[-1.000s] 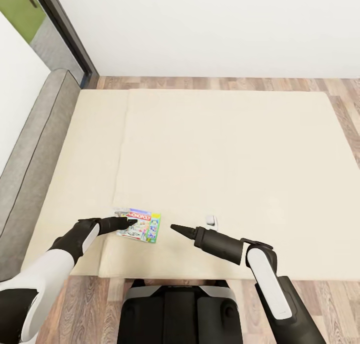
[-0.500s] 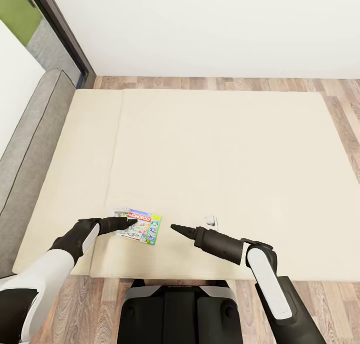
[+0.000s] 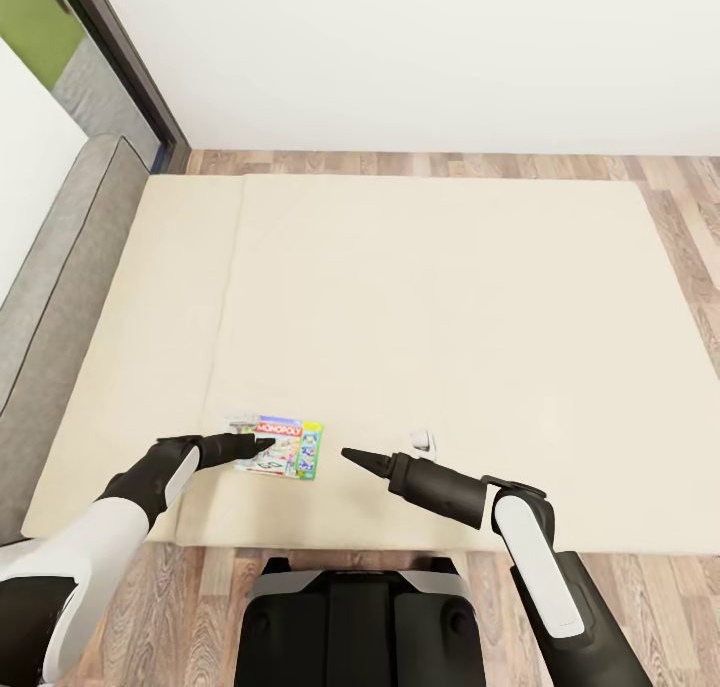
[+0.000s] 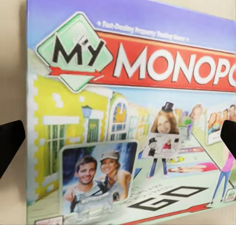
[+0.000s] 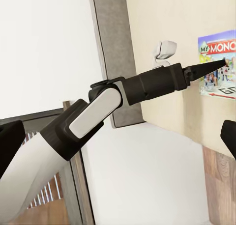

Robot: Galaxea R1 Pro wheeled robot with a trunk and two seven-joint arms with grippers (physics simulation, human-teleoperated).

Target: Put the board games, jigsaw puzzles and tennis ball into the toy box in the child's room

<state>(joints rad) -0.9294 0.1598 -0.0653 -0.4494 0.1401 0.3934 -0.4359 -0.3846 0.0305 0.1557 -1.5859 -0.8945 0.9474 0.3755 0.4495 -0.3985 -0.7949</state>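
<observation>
Monopoly game lies flat on the bed, close to the near edge and a little toward the headboard side. Its cover is bright: a red banner with white letters, a green diamond, a yellow house and a photo of two people, all plain in the left wrist view. The left gripper sits low over the box's near-left part, its black fingers spread wide; in the wrist view one fingertip shows off the left side of the cover and the other over it. Whether the tips touch the box I cannot tell.

The right gripper hangs over bare mattress just beside the game, pointing toward it but apart from it. From the head view its fingers look like one tapered point; the right wrist view has a dark tip at each far edge, so the jaws stand wide with nothing between them. That view also catches the left arm reaching to the game.

A small white object rests on the mattress near the right forearm. Wood-plank floor runs beyond the bed, under a white wall.
</observation>
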